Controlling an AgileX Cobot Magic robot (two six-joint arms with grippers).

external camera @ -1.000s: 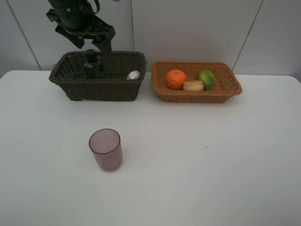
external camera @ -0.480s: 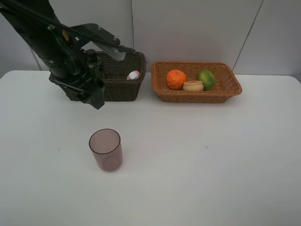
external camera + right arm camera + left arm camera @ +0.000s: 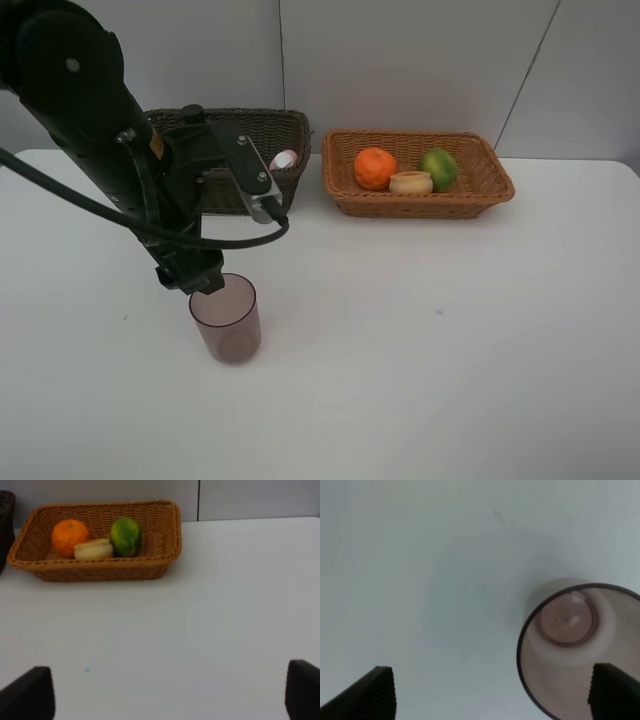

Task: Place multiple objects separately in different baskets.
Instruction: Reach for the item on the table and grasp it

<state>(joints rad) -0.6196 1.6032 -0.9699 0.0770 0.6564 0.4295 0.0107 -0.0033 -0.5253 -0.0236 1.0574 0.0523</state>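
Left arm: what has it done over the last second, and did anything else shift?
The left gripper swung from above the dark basket forward and down to the mauve cup, jaws open, nothing held. The cup, the light basket and its orange and green citrus stayed put.

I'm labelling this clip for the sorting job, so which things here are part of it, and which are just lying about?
Part of the job:
- mauve cup, standing on the table
- orange, green citrus and pale round item in the light basket
- white-capped bottle in the dark basket
- left gripper, open above the cup

Just lying about:
- nothing visible except the white table
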